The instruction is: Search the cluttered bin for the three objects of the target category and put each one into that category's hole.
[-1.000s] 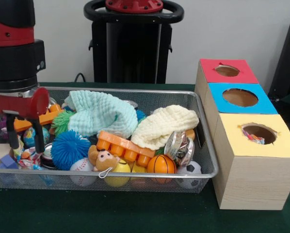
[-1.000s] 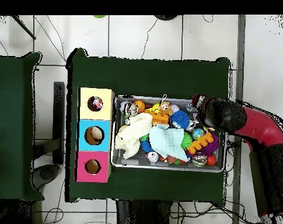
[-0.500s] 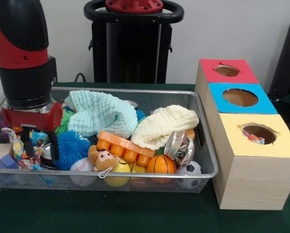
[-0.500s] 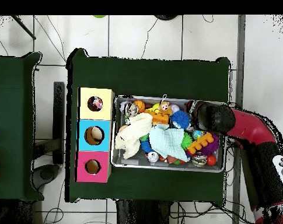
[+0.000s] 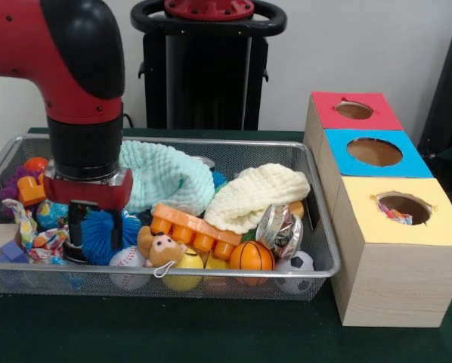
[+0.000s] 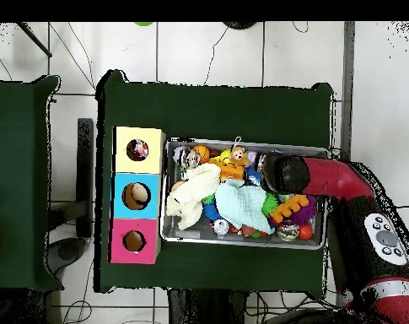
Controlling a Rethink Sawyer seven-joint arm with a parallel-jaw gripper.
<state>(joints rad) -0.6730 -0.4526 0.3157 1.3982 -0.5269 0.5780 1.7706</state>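
Note:
My gripper (image 5: 97, 243) hangs low in the left part of the wire basket (image 5: 211, 271). It is open, and its two dark fingers (image 5: 75, 227) stand either side of a blue spiky ball (image 5: 100, 227). A colourful crinkled wrapper (image 5: 41, 242) lies just left of the fingers. Right of them sit a baseball (image 5: 126, 261) and a small monkey plush (image 5: 159, 248). The three boxes on the right have a red (image 5: 354, 110), a blue (image 5: 374, 152) and a yellow hole (image 5: 404, 206). In the overhead view the arm's wrist (image 6: 283, 173) covers the ball.
The basket also holds a mint cloth (image 5: 165, 175), a cream cloth (image 5: 256, 195), an orange block toy (image 5: 196, 227), a basketball (image 5: 251, 255), a soccer ball (image 5: 298, 265) and a crumpled silver piece (image 5: 279, 229). A colourful scrap (image 5: 396, 215) shows inside the yellow hole.
The arm has swung from the basket's left end towards its middle and dropped, so the fingers now flank the blue spiky ball instead of the wrapper.

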